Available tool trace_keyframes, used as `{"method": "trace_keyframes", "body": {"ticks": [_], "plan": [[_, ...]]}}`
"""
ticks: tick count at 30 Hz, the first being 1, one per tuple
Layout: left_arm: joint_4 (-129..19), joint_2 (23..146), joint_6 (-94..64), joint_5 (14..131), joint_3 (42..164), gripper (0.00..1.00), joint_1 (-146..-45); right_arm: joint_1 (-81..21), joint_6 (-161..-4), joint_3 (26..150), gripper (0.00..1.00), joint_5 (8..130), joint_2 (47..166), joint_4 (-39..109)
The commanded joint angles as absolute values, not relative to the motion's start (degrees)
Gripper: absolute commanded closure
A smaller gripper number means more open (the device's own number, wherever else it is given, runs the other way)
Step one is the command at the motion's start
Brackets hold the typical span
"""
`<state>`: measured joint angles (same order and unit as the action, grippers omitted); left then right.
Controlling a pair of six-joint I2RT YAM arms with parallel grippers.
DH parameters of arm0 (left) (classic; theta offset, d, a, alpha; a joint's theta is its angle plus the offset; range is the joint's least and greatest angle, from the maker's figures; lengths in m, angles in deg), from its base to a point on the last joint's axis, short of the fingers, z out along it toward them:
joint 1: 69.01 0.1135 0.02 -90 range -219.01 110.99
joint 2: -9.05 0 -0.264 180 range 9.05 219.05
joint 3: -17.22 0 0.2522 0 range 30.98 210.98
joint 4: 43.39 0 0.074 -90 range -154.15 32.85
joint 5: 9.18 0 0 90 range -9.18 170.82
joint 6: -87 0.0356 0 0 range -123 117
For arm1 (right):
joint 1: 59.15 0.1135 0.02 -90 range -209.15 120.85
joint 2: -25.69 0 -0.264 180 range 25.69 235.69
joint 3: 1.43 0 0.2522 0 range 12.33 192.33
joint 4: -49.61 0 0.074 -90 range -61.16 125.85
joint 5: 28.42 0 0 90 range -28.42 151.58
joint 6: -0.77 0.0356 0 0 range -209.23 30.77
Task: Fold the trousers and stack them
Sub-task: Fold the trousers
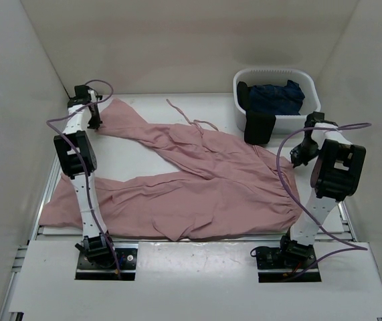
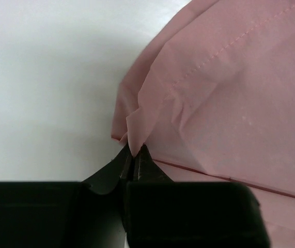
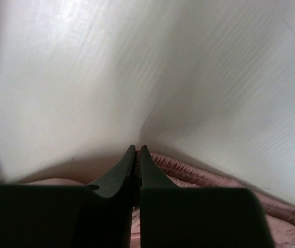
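Left gripper: jaws pressed together, pinching a small peak of hem at the corner of one leg of the trousers. Cloth rises straight out of my tips, stitched edge running away up-right, bare white table to the left of it.

Right gripper: jaws pressed together, tips down at the gathered waistband. Ruffled pink edge sits just behind and right of the tips. Cannot tell if any cloth is actually caught between them.

From the top view, the trousers lie spread flat across most of the table, with the waistband at the right by my right arm and the legs running left. One leg reaches the far-left corner, where my left gripper has it. The other runs along the near edge, passing under my left arm. The drawstring trails loose on the far side.

A white basket stands at the far-right corner, apart from the trousers, with a dark navy garment inside.
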<state>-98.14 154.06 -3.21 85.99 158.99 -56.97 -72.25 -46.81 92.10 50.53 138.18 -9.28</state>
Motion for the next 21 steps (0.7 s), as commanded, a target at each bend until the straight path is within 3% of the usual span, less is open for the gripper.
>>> {"method": "trace_keyframes", "body": {"ticks": [1,7,13,21], "plan": [[-101.8,144.09,-3.0,91.8,156.84,0.86,-53.98,-72.07,-49.58,96.53,1.0,49.19,131.09,-11.44],[-101.8,127.05,-3.0,102.5,151.14,0.86,-52.83,-73.3,-51.0,94.52,1.0,51.03,116.42,-9.77],[-102.5,112.26,-3.0,110.08,136.12,0.86,-50.55,-75.67,-50.47,84.59,1.0,50.87,100.07,-11.43],[-105.4,89.06,-3.0,114.39,104.14,0.86,-40.63,-78.05,-44.59,64.4,1.0,49.18,85.65,-15.92]]}}
